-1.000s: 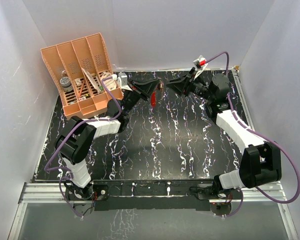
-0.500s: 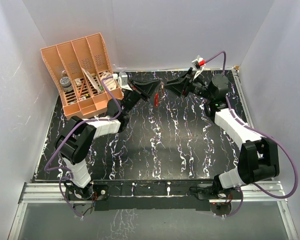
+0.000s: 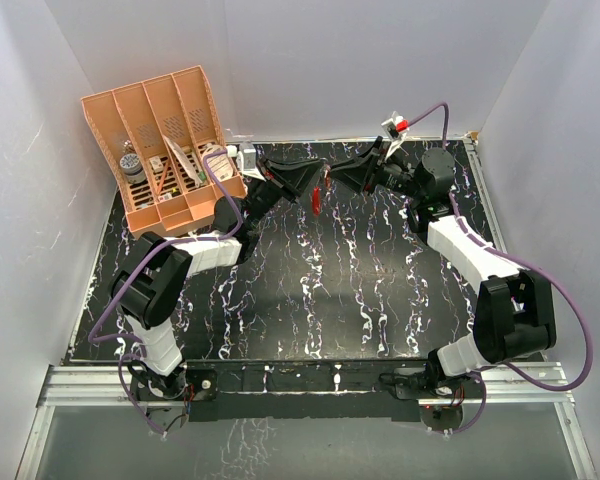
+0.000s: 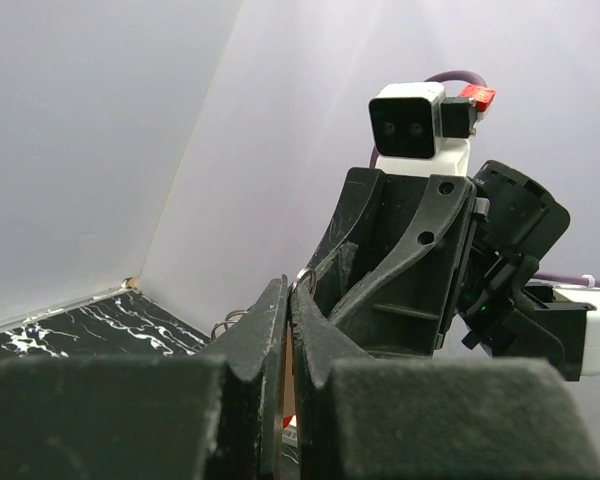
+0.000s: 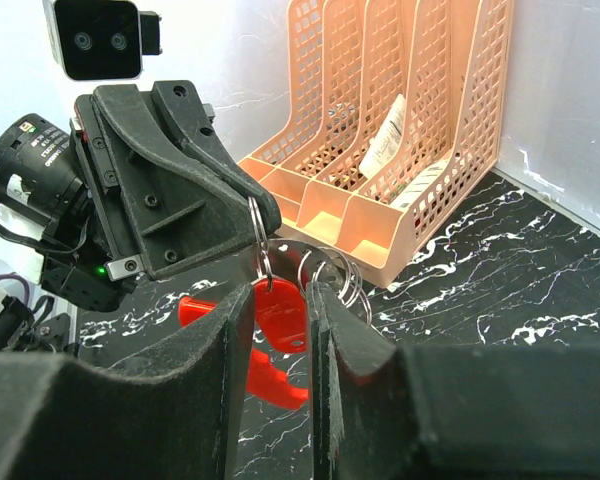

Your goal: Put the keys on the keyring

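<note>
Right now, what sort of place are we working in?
Probably a robot test booth: plain white walls box in a black marbled tabletop, with an orange file organiser at its far-left corner.

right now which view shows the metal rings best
The right wrist view: the metal rings hang in a cluster by a red piece, one loop at the tip of the left fingers. The left wrist view shows only slivers of ring; in the top view they're too small to tell.

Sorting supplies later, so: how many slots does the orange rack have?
4, side by side in the orange rack at the far left corner of the table, running left to right in the top view. None looks hidden.
</note>
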Robot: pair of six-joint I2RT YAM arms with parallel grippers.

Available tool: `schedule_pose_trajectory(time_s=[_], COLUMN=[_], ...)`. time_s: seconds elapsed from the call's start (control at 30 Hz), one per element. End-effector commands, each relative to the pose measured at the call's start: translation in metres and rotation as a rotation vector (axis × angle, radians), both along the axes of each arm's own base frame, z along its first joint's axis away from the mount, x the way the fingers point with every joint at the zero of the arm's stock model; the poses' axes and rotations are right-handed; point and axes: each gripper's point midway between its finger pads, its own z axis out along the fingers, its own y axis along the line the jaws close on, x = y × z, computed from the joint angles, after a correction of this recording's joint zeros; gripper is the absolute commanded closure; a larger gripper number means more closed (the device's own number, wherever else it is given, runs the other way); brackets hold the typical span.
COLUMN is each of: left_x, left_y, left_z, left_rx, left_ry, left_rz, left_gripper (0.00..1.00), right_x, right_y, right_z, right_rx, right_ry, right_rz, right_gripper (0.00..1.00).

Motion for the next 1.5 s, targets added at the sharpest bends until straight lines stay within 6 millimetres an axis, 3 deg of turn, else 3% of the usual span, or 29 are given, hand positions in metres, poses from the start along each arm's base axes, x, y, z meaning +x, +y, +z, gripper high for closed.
schedule_pose_trajectory(time_s=[0.0, 0.3, 0.5, 0.87, 1.2, 1.47], left_x=[-0.035, -0.035, -0.035, -0.034, -0.038, -0.038], left_y=[0.018, 0.015, 0.013, 0.005, -0.008, -0.006], left_z=[0.067, 0.062, 0.059, 0.061, 0.068, 0.075], left_rx=[-0.148, -0.141, -0.136, -0.132, -0.129, -0.136], left_ry=[-0.226, -0.213, -0.209, -0.215, -0.238, -0.263], left_rz=[-0.023, -0.043, -0.053, -0.1, -0.194, -0.172], left_gripper=[1.0, 1.0, 1.0, 1.0, 1.0, 1.0], right_x=[-0.001, 0.0, 0.0, -0.008, -0.003, -0.003], right_y=[0.0, 0.001, 0.001, 0.006, 0.01, 0.01], right_z=[0.032, 0.031, 0.033, 0.033, 0.026, 0.026], right_rx=[0.026, 0.025, 0.028, 0.049, 0.049, 0.043], right_ry=[-0.11, -0.107, -0.111, -0.088, -0.041, -0.027], right_rz=[0.007, 0.017, 0.017, 0.083, 0.105, 0.109], right_gripper=[0.75, 0.84, 1.0, 1.0, 1.0, 1.0])
